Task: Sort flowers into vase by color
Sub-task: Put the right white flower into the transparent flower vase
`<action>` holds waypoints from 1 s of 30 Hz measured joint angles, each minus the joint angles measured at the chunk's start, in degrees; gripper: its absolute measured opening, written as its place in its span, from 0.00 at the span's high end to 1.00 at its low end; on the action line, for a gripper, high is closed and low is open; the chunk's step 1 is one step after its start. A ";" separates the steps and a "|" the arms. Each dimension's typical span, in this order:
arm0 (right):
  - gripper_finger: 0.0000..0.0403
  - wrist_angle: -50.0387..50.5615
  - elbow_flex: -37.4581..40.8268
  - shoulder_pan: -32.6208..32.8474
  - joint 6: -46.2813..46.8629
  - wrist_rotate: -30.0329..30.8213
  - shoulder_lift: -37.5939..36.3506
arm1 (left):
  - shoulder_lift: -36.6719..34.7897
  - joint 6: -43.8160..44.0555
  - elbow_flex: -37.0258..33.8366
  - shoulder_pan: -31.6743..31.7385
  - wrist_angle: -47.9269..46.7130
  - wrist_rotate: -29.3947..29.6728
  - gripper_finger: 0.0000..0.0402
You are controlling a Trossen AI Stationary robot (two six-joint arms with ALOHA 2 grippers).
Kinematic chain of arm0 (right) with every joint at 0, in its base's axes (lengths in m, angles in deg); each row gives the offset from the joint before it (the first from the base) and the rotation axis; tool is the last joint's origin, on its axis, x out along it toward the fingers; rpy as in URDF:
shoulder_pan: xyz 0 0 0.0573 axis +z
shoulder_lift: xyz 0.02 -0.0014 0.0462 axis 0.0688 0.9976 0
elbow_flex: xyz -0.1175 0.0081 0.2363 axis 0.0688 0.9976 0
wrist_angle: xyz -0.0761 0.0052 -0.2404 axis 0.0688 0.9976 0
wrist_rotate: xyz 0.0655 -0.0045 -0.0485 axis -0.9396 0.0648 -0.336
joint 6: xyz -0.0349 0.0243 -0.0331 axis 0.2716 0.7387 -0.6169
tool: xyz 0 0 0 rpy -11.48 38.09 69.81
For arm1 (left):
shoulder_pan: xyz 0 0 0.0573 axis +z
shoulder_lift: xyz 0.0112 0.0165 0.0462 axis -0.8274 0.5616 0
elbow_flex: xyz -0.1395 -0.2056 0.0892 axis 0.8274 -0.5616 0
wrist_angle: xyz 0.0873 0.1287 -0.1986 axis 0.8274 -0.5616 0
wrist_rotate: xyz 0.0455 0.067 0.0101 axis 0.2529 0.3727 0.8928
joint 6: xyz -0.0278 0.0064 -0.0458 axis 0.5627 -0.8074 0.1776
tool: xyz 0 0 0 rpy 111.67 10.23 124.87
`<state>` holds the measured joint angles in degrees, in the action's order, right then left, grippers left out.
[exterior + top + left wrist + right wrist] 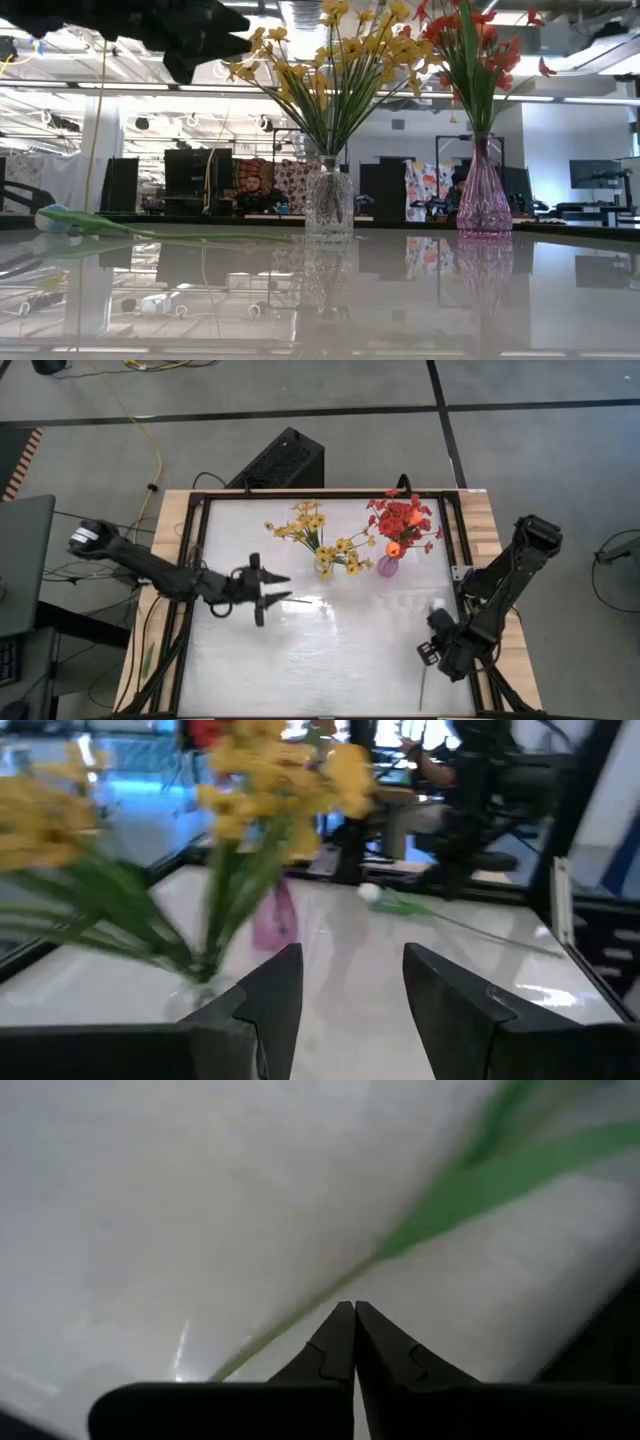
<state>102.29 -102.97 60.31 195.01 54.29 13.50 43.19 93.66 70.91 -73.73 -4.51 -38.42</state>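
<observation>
Right gripper point(353, 1308) down at table point(300, 660) surface on right side, fingertips pinched together, green stem of white tulip point(437, 604) lying just ahead of tips; nothing visibly held. White tulip flat on table near right edge, not yet in vase. Left gripper point(278, 589) hovers left of centre, jaws parted, empty. Yellow sprays point(318, 532) already in clear vase point(329, 198); red sprays point(404, 518) plus orange tulip point(393, 548) in pink vase point(483, 195). Judgement: sorting mostly done, white tulip left.
</observation>
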 joint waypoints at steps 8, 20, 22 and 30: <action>0.79 2.47 1.85 -0.23 7.11 -2.59 0.36 | 11.10 -4.15 0.99 -0.91 4.62 0.48 0.60; 0.44 -1.51 2.11 -0.37 7.65 -2.46 4.32 | 15.03 -4.15 2.37 3.43 5.01 -1.46 0.60; 0.43 -2.34 2.08 -0.64 7.66 -2.38 5.81 | 15.03 -4.12 2.37 3.91 5.70 -2.42 0.60; 0.56 -6.01 2.08 -1.96 4.70 0.68 10.32 | 14.99 -3.17 2.39 4.51 6.26 -2.58 0.60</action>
<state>96.27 -100.90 58.35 199.72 54.96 23.82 58.18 90.50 73.30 -69.22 1.75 -41.00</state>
